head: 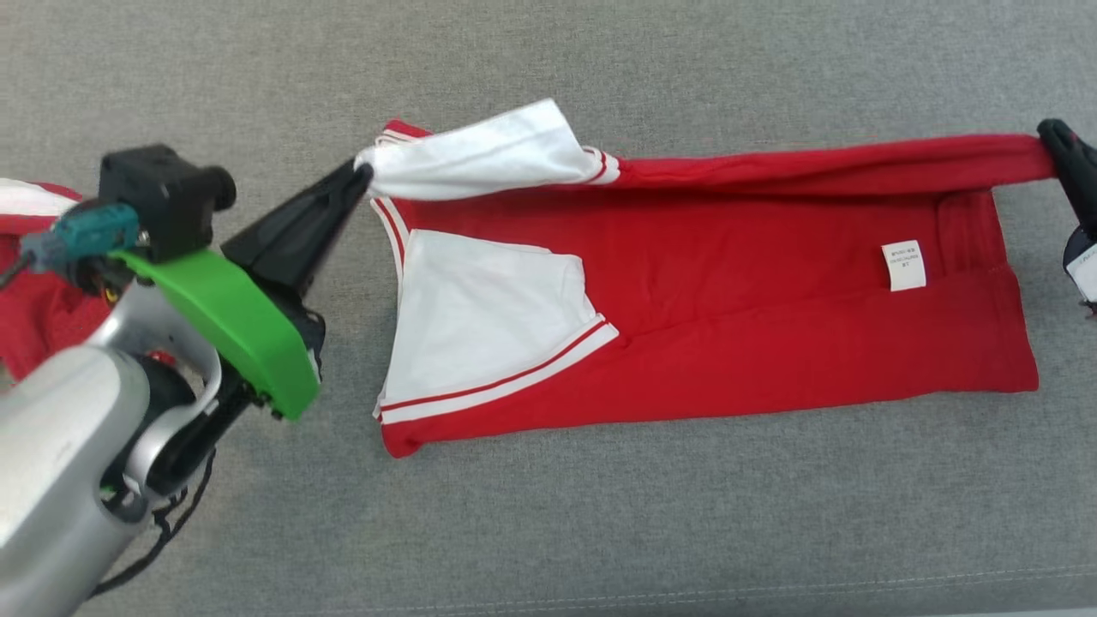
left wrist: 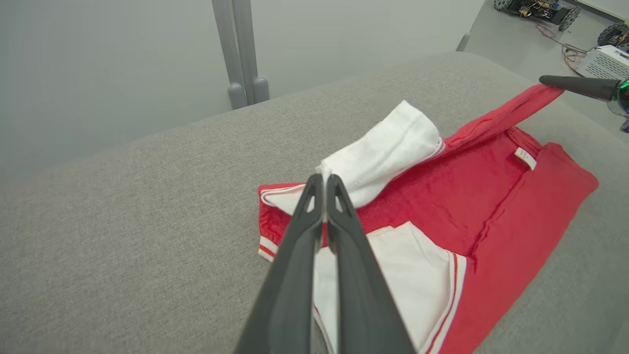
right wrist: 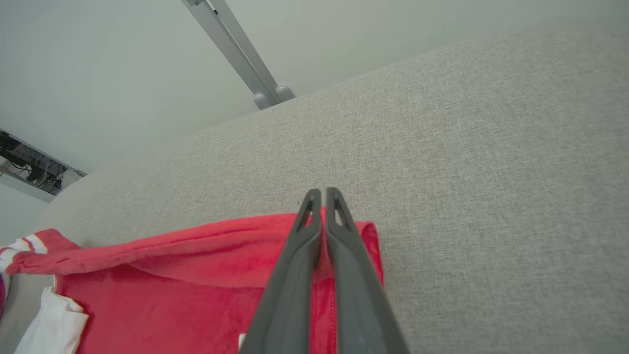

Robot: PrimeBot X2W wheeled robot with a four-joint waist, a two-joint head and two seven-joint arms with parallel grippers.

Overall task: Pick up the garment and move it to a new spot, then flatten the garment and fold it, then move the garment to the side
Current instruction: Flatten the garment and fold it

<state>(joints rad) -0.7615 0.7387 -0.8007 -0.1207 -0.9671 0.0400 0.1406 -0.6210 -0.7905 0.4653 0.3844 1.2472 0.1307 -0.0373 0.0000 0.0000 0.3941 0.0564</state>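
Left gripper is pinched shut on the white sleeve of the garment, right gripper on its red hem. Edge is held taut between claws, seemingly for folding; body is laid flat beneath them

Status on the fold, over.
Both hands shut on garment: left hand on white sleeve, right hand on red corner. Far edge lifted. Second red cloth by left arm.

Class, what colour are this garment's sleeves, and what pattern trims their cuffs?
White sleeves, cuffs trimmed with red stripes, on the red garment. Best in the head view.
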